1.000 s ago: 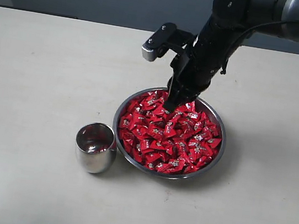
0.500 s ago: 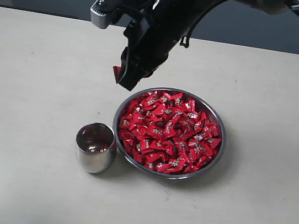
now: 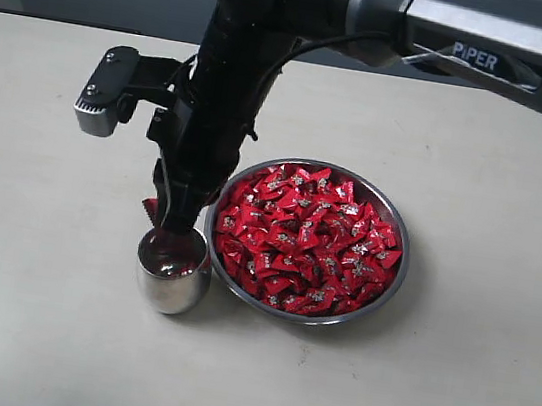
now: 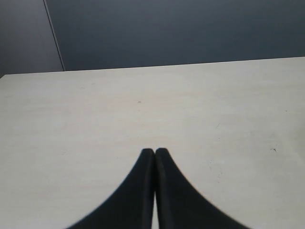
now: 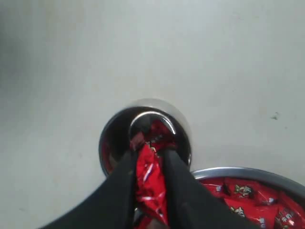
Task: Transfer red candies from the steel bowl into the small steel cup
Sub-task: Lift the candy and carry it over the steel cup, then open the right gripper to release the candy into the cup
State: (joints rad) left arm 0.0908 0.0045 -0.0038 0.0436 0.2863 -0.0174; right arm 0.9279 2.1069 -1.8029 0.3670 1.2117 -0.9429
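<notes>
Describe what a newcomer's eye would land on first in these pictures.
The steel bowl heaped with shiny red candies, in the middle of the table, grabs the eye first. Next comes the black right gripper, pinching one candy just above the small steel cup beside the bowl.

Red candies (image 3: pixel 306 243) with white-grey marks, silver bowl (image 3: pixel 307 320), silver cup (image 3: pixel 170 292), black right end effector (image 3: pixel 175 221), beige table (image 3: pixel 31 331)

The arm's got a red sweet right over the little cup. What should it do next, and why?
Most likely open the right gripper and let go. Its jaws pinch one red candy directly above the mouth of the small steel cup, with the tips close to the rim, so a release should drop it inside.
</notes>
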